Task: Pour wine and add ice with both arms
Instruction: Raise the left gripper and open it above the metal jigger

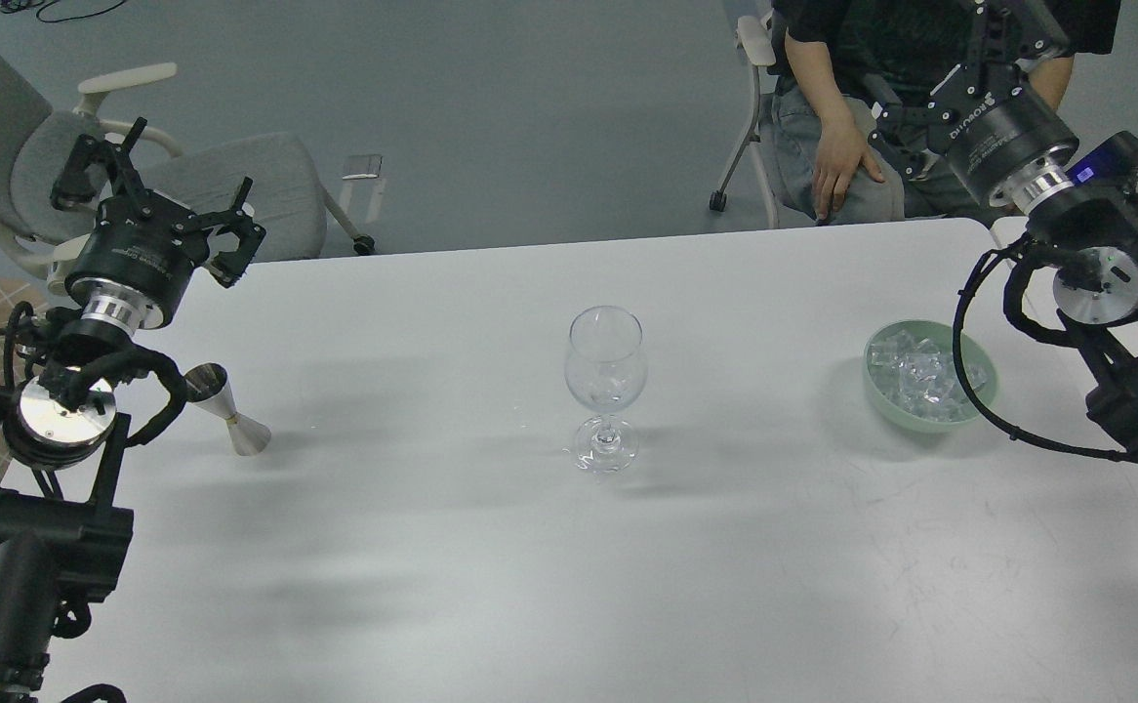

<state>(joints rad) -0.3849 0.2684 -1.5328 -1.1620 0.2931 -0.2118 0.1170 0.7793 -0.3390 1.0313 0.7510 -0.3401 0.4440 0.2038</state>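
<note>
From the head view, an empty wine glass [605, 389] stands mid-table between both arms, apparently set within reach of each; the left gripper [154, 195] hovers with jaws apart above a metal jigger [225, 407]. The ice [920, 376] (clear, glassy cubes) fills a green bowl [881, 395] at right, below the right gripper [959, 39], whose jaws are open.

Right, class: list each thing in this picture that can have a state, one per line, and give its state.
Wine glass: upright on the table, empty.
Green bowl: upright, holding a heap of ice.
Metal jigger: upright on the table; contents cannot be told.
Left pincer: open, holding nothing, raised above the table edge.
Right pincer: partly cut off by the frame; open.
</note>
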